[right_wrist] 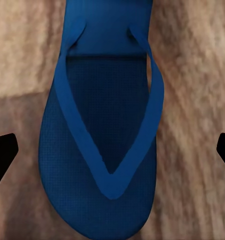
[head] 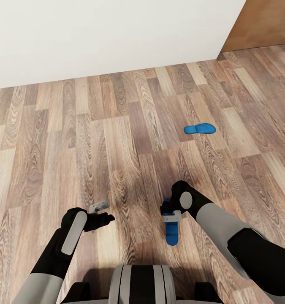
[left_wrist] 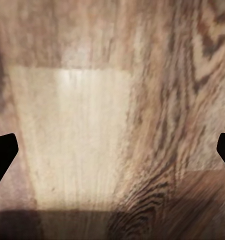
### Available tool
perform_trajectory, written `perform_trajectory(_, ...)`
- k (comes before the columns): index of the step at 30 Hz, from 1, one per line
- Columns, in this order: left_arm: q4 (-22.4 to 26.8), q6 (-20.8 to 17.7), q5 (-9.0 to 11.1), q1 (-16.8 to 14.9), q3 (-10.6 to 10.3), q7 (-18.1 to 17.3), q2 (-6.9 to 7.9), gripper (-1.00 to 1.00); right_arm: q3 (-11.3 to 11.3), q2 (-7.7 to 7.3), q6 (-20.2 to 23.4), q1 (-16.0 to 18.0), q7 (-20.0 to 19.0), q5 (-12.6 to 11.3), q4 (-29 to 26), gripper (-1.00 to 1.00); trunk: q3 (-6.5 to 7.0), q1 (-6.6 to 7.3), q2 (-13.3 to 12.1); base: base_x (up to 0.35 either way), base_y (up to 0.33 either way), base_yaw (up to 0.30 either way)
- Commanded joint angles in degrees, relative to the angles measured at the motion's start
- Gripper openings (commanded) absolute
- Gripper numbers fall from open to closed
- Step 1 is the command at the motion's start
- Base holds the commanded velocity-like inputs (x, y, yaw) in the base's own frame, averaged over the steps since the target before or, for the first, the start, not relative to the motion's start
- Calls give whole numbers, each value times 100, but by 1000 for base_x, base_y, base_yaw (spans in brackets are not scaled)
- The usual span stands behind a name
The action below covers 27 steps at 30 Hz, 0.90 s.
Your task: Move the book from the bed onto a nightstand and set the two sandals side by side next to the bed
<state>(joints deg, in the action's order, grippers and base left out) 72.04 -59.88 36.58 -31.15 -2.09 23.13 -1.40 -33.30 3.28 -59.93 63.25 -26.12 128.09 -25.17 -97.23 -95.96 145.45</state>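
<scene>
I think I am in a room of a home. I see a wood-plank floor [head: 117, 139], a plain white wall [head: 96, 33], and two blue flip-flops [head: 199, 128] lying on the floor, like someone lives here.

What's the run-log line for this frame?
right gripper: open, above near bright blue flip-flop | left gripper: open, empty, over wood-plank floor | second blue flip-flop: on floor, apart, farther ahead
</scene>
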Motion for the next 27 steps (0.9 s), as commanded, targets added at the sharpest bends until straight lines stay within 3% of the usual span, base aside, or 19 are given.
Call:
perform_trajectory(1,6,-12,59,4,-2,60,1,100,-28,-2,-7,3,-54,-56,-6,100,-3,1,1,0,0,0)
perform_trajectory(27,8,-12,68,38,-7,53,1,100,26,-2,92,4,3,-65,-6,100,-3,1,1,0,0,0)
